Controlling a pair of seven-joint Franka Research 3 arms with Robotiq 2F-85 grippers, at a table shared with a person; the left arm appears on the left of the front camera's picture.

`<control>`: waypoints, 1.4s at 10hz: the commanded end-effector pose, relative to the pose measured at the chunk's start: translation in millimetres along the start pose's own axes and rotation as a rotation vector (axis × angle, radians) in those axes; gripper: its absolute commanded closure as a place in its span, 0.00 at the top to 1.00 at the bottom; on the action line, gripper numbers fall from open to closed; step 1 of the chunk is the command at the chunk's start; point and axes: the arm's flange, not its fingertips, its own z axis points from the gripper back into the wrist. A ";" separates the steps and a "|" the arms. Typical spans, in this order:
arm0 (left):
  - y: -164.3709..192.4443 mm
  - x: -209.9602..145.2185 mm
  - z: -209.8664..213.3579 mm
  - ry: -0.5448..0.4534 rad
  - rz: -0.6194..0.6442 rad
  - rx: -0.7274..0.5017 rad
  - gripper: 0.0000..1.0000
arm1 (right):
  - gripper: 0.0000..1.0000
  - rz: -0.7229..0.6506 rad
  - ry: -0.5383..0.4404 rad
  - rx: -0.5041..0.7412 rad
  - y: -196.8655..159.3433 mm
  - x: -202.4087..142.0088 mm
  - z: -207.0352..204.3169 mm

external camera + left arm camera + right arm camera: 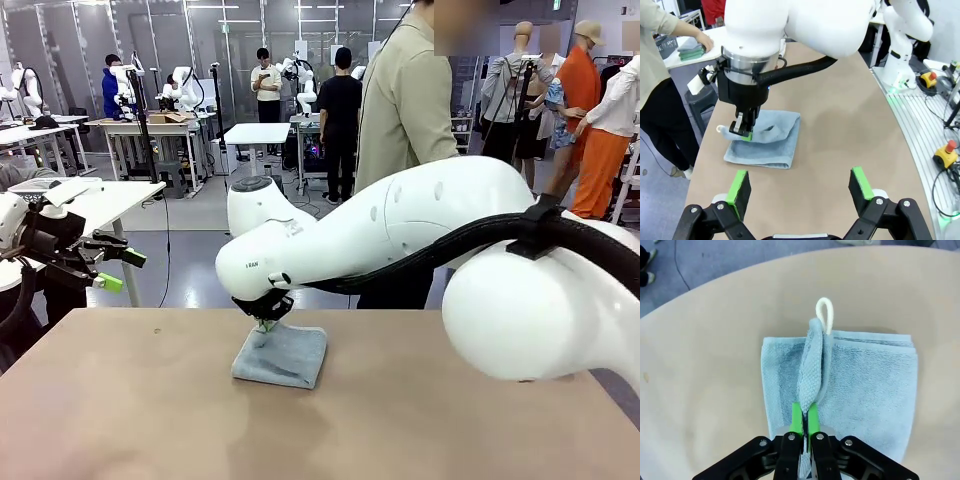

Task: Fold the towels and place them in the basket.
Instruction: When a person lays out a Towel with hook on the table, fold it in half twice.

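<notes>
Tan surface (450, 420) is carrying one folded light blue towel (865, 385), near its far edge.
Two grippers are working: right gripper (803, 420) is pinching a raised ridge of the terry cloth beside its white loop (824, 315); left gripper (800, 187) is hovering with fingers spread.

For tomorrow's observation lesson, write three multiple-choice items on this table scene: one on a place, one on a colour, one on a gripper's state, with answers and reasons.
1. Where does the folded towel lie?
A. on the brown table
B. in a basket
C. on the floor

2. What colour is it?
A. red
B. light blue
C. black

3. How is the right gripper?
A. wide open above the table
B. holding a cup
C. shut on a fold of the towel

Answers: 1 A, it rests flat on the tabletop; 2 B, the terry cloth is pale blue; 3 C, its green pads pinch a raised ridge of cloth.
</notes>
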 end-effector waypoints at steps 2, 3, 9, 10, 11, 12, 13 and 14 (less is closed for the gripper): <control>-4.4 0.4 -0.1 0.004 -0.010 0.004 1.00 | 0.00 -0.065 -0.010 0.021 5.6 -1.4 -14.6; -4.4 0.4 -0.1 0.004 -0.010 0.004 1.00 | 0.18 -0.089 -0.005 0.040 4.4 -2.6 -17.2; -4.4 0.4 -0.1 0.004 -0.010 0.004 1.00 | 0.78 -0.107 -0.049 0.083 -11.2 -15.9 6.0; -4.4 0.4 -0.1 0.004 -0.010 0.004 1.00 | 0.84 -0.078 -0.051 0.051 -24.4 -22.3 24.4; -4.4 0.4 -0.1 0.004 -0.010 0.004 1.00 | 0.84 -0.028 -0.018 0.017 -47.1 -31.9 50.8; -4.4 0.4 -0.1 0.004 -0.010 0.004 1.00 | 0.84 0.018 -0.003 0.033 -69.8 -40.5 76.8; -4.4 0.4 -0.1 0.004 -0.010 0.004 1.00 | 0.84 0.056 -0.001 0.032 -92.0 -48.9 102.7; -4.4 0.4 -0.1 0.004 -0.010 0.004 1.00 | 0.84 0.094 0.011 0.035 -111.1 -55.4 122.8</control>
